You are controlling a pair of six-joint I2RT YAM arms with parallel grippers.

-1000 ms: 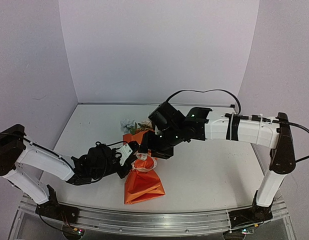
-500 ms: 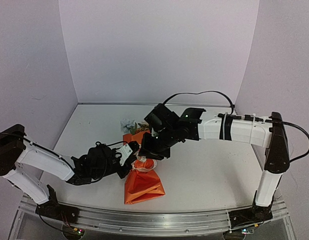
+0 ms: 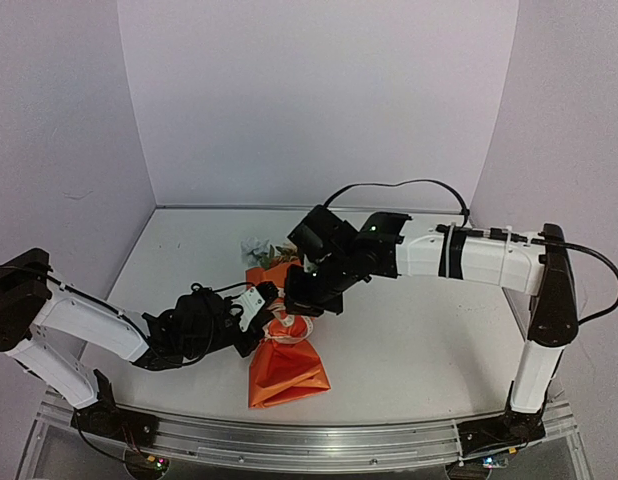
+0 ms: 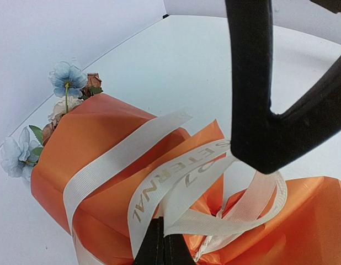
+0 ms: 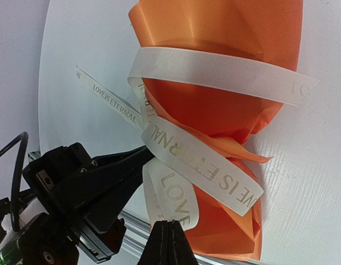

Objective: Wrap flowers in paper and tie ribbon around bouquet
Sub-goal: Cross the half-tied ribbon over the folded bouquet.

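Observation:
The bouquet lies on the table between both arms, its orange paper pinched at the waist. Pale blue and cream flowers poke out at the far end. The cream ribbon, printed "LOVE IS ETERNAL", loops loosely round the waist. My left gripper is shut on one ribbon strand at the waist's left side. My right gripper is shut on the ribbon loop's end just above the waist. Its black fingers cross the left wrist view.
The white table is bounded by lilac walls at the back and sides. A metal rail runs along the near edge, close to the bouquet's lower end. The right arm's cable arcs above its forearm.
My right gripper has shut, closing onto the ribbon loop, and the right arm has shifted slightly left toward the bouquet's waist. The left gripper and bouquet have stayed in place.

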